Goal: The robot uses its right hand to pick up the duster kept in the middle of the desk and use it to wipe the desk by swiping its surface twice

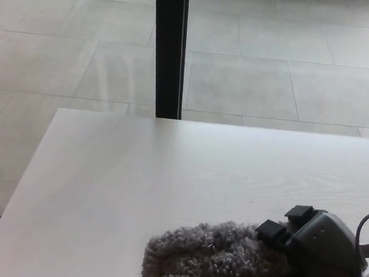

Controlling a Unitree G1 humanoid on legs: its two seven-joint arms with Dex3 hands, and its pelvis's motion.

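While the head view looks down over the pale desk [136, 192], the right hand [319, 249] sits at about 5 o'clock in the picture, near the bottom-right corner. Its black fingers [271, 232] are closed around the grey fluffy duster [211, 261], which it holds low against the desk's surface. The duster's shaggy head stretches out from the hand toward 9 o'clock, its far tip ending near the bottom middle of the picture, and its lower edge is cut off by the frame. A dark cable [365, 224] arcs up from the hand at its 3 o'clock side. The left hand does not show. Beyond the desk's far edge, at 12 o'clock, a black vertical post [170, 49] rises in front of a floor of large pale tiles [271, 75].
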